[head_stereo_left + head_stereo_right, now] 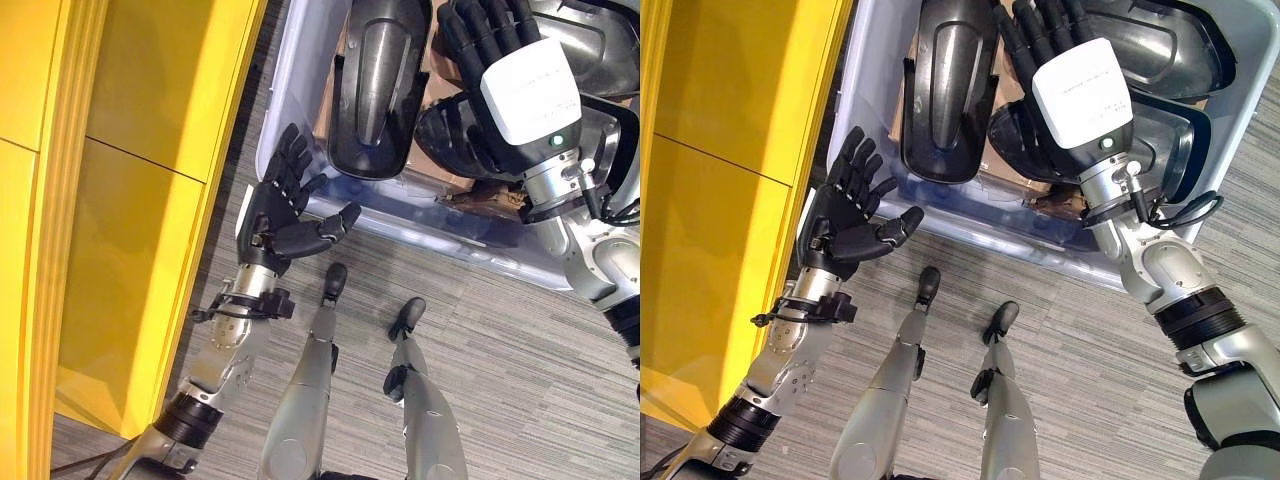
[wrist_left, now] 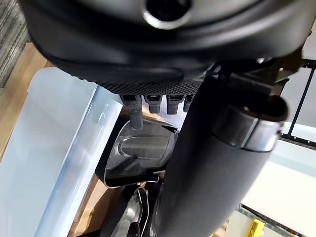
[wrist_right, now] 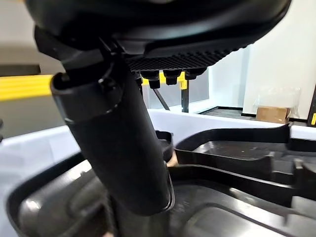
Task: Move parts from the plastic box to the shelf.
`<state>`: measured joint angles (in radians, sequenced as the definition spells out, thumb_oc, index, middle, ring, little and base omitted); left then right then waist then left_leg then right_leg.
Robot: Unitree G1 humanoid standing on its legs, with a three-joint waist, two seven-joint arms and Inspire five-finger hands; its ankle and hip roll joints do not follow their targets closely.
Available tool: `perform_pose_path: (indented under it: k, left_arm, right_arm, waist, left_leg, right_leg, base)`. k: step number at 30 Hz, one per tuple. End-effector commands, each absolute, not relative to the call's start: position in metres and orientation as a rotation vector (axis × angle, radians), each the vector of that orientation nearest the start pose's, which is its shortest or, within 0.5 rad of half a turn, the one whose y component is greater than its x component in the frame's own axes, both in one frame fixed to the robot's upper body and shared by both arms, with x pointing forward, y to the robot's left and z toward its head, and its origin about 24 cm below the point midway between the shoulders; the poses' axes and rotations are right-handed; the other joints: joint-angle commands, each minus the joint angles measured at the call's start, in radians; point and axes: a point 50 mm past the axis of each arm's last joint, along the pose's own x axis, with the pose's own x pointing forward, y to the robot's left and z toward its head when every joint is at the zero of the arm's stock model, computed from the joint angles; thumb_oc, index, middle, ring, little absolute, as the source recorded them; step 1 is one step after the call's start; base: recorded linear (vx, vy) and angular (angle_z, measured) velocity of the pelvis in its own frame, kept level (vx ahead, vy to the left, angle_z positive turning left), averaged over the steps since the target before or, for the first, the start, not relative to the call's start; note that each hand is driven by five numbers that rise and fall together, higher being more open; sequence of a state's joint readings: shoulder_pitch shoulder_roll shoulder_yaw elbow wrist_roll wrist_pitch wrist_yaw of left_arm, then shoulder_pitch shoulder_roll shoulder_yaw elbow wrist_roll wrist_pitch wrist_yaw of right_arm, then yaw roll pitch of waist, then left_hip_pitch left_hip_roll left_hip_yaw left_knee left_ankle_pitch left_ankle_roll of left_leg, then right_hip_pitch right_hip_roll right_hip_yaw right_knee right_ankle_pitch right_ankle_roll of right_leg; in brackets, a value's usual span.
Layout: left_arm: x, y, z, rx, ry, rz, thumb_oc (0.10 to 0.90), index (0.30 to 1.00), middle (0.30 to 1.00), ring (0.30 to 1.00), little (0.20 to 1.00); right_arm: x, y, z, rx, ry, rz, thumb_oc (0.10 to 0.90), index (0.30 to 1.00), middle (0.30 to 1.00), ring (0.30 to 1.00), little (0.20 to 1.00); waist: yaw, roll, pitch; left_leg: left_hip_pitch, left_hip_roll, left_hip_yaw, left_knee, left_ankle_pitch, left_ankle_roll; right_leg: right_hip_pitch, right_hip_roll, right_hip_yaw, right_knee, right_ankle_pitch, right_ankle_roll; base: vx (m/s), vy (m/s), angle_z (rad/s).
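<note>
While my left hand [image 1: 283, 205] waits spread and empty beside the plastic box [image 1: 872, 70] near the yellow shelf [image 1: 120, 200], my right hand [image 1: 1055, 75], fingers straight, reaches over the black parts [image 1: 950, 90] inside, with closing on one judged next.

I see a bright yellow shelf [image 1: 150, 200] on one side, plain with no pattern. The plastic box [image 1: 290, 90] is pale, see-through, a bit blue-white. The parts [image 1: 378, 85] in it are shiny black with grey glints. Under them I see brown cardboard [image 1: 902, 100]. The floor [image 1: 500, 350] is grey carpet with thin darker stripes. My left hand [image 1: 285, 205] is black with a white plate on its back. My right hand [image 1: 1060, 80] is black too, with a white block on its back and a tiny green light. Both my arms are silver-grey with black bands.
</note>
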<state>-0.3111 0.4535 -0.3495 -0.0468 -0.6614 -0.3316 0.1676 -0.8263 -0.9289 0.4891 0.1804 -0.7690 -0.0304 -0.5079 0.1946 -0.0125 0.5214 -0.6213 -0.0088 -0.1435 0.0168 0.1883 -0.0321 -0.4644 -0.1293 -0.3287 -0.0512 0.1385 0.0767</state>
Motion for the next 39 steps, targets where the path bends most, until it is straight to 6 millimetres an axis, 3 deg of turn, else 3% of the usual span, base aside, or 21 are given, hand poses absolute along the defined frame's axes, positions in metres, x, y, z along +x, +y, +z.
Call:
perform_pose_path:
  k: [1, 11, 19, 30, 34, 39]
  left_arm:
    - [0.273, 0.157, 0.162, -0.283, -0.575, -0.203, 0.900, 1.000, 1.000, 1.000, 1.000]
    - [0.269, 0.165, 0.160, -0.276, -0.574, -0.151, 0.900, 1.000, 1.000, 1.000, 1.000]
    - [0.268, 0.169, 0.161, -0.274, -0.576, -0.136, 0.900, 1.000, 1.000, 1.000, 1.000]
    - [0.266, 0.175, 0.160, -0.260, -0.574, -0.107, 0.900, 1.000, 1.000, 1.000, 1.000]
    - [0.265, 0.177, 0.159, -0.252, -0.571, -0.094, 0.900, 1.000, 1.000, 1.000, 1.000]
    - [0.265, 0.183, 0.155, -0.253, -0.548, -0.065, 0.900, 1.000, 1.000, 1.000, 1.000]
  right_arm:
    - [0.310, -0.171, 0.299, -1.405, -1.196, -0.387, 0.900, 1.000, 1.000, 1.000, 1.000]
    - [0.288, -0.152, 0.293, -1.092, -1.258, -0.299, 0.900, 1.000, 1.000, 1.000, 1.000]
    - [0.276, -0.152, 0.297, -1.016, -1.303, -0.298, 0.900, 1.000, 1.000, 1.000, 1.000]
    - [0.266, -0.175, 0.290, -1.016, -1.262, -0.352, 0.900, 1.000, 1.000, 1.000, 1.000]
    - [0.262, -0.185, 0.278, -0.890, -1.191, -0.336, 0.900, 1.000, 1.000, 1.000, 1.000]
    - [0.262, -0.192, 0.257, -0.604, -1.058, -0.249, 0.900, 1.000, 1.000, 1.000, 1.000]
  waist:
    - [-0.022, -0.073, -0.056]
    - [-0.041, -0.103, -0.059]
    - [-0.051, -0.122, -0.066]
    - [-0.075, -0.143, -0.084]
    - [-0.088, -0.152, -0.090]
    - [-0.102, -0.166, -0.093]
  left_leg:
    - [-0.046, 0.022, 0.050, 0.122, -0.125, -0.016]
    - [-0.032, 0.029, 0.055, 0.112, -0.125, -0.014]
    - [-0.018, 0.035, 0.059, 0.106, -0.125, -0.012]
    - [0.010, 0.048, 0.069, 0.093, -0.126, -0.011]
    - [0.017, 0.052, 0.070, 0.089, -0.125, -0.012]
    - [0.028, 0.060, 0.077, 0.083, -0.122, -0.012]
  right_leg:
    - [0.183, -0.099, 0.075, 0.003, -0.107, 0.074]
    - [0.193, -0.087, 0.080, -0.005, -0.104, 0.073]
    - [0.199, -0.081, 0.084, -0.006, -0.100, 0.075]
    - [0.209, -0.075, 0.092, -0.006, -0.094, 0.078]
    - [0.209, -0.073, 0.096, -0.004, -0.095, 0.077]
    - [0.211, -0.068, 0.099, -0.004, -0.093, 0.076]
  base:
    - [-0.01, 0.004, 0.04]
    - [0.00, 0.000, 0.00]
    - [0.00, 0.000, 0.00]
    - [0.00, 0.000, 0.00]
    - [0.00, -0.001, -0.01]
    - [0.00, -0.002, -0.06]
